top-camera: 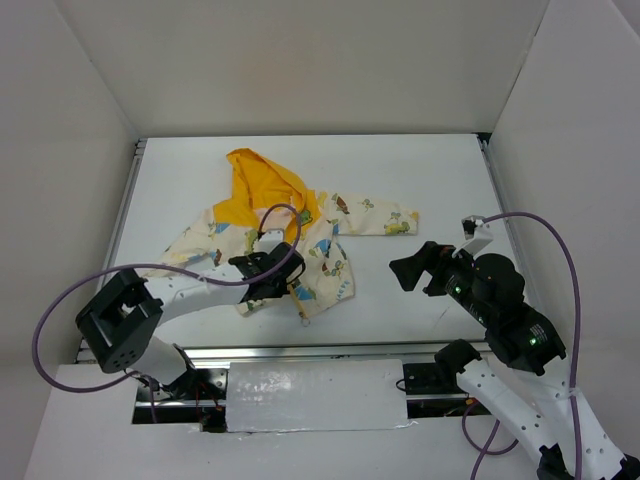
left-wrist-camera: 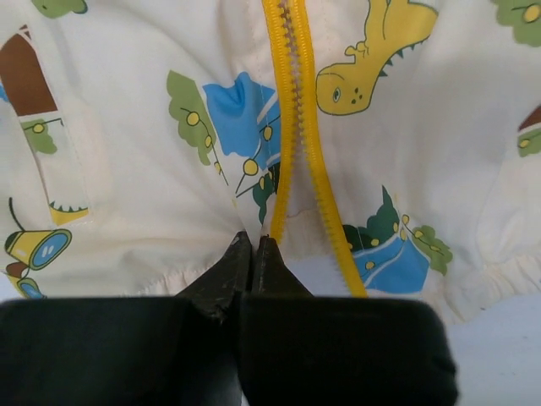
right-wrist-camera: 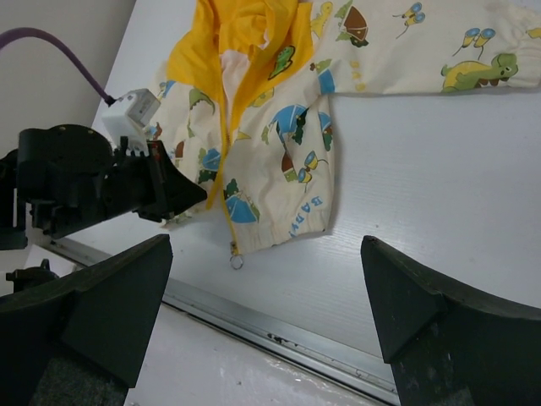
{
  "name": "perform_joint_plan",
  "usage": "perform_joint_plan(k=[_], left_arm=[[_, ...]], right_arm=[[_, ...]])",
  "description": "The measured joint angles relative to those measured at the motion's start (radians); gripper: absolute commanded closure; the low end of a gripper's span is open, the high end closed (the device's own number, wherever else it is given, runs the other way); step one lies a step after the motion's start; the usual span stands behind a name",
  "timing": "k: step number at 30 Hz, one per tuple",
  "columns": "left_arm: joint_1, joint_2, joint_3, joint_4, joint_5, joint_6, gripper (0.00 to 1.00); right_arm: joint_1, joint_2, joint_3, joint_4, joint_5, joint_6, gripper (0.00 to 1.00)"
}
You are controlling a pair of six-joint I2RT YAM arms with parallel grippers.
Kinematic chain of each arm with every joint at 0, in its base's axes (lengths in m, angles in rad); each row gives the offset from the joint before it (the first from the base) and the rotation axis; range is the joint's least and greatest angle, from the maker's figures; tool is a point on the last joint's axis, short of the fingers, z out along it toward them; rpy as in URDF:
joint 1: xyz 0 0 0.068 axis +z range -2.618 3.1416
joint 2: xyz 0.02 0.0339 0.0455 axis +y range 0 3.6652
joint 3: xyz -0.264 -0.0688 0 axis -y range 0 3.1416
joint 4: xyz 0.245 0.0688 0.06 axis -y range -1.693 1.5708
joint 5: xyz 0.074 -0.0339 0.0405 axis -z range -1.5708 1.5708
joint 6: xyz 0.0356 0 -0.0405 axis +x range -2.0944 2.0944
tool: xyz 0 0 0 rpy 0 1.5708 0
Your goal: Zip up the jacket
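Pinching the jacket (left-wrist-camera: pixel 127 127) hem by the zipper (left-wrist-camera: pixel 292 85), left gripper (left-wrist-camera: pixel 254 245) closed.

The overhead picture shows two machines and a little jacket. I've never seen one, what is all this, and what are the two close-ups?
Those are two robot arms bolted at the near edge of the table. The overhead camera sees both; each close-up comes from a camera on one arm's wrist. A child's jacket lies on the table, yellow hood farthest from the arms. The left tool is shut, seemingly pinching the hem beside the yellow zipper. The right tool hangs open, holding nothing.
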Motion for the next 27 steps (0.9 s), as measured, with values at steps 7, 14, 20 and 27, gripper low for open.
perform_joint_plan(k=[7,14,20,27], left_arm=[[0.053,-0.246,-0.082,0.050,0.049,-0.005,1.00],[0.195,-0.476,-0.250,0.207,0.202,-0.021,1.00],[0.236,-0.572,-0.325,0.254,0.295,-0.071,1.00],[0.259,-0.669,-0.349,0.243,0.296,-0.135,1.00]], right_arm=[[0.000,0.035,-0.019,0.063,-0.060,0.005,0.00],[0.045,0.268,-0.086,0.225,-0.194,0.026,0.05],[0.342,0.708,0.003,0.238,-0.011,0.021,0.36],[0.576,1.043,0.138,0.223,0.171,0.031,0.40]])
